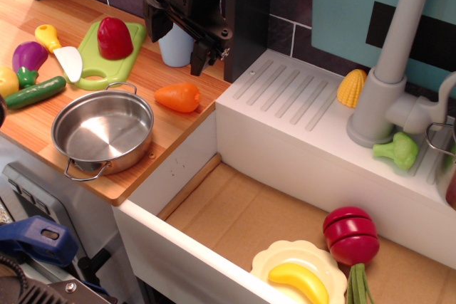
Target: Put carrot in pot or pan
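Observation.image: carrot (178, 97) near counter edge, beside pan (102, 133).

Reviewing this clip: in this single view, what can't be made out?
- Black gripper: its upper part is cut off by the top edge; whether it is open or shut is unclear against the dark backing.
- Pale blue cup: partly hidden behind the gripper.
- Yellow item at the left edge: cropped, unidentifiable.
- Grey tap: its spout runs off the top edge.
- Small orange plastic carrot and shiny round steel pan: both fully visible, apart.
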`<act>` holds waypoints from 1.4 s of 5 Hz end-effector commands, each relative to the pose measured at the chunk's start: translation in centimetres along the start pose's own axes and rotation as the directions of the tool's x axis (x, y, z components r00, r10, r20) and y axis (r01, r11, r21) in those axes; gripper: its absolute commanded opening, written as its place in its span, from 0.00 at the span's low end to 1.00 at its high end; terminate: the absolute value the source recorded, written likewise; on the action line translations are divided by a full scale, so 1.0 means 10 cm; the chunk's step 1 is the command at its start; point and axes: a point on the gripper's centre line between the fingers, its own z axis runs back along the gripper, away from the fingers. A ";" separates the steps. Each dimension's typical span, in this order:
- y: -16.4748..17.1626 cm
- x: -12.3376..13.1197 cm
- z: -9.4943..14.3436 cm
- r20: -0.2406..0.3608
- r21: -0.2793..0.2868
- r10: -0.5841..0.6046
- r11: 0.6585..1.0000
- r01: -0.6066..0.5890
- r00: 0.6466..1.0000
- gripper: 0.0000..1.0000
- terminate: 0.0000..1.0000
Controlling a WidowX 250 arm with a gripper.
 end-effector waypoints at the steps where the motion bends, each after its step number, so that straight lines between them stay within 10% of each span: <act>1: 0.00 0.00 0.00 0.000 0.000 0.000 1.000 0.000 1.000 1.00 0.00; 7: 0.05 -0.05 -0.61 0.158 -0.102 -0.039 0.993 0.055 0.987 1.00 0.00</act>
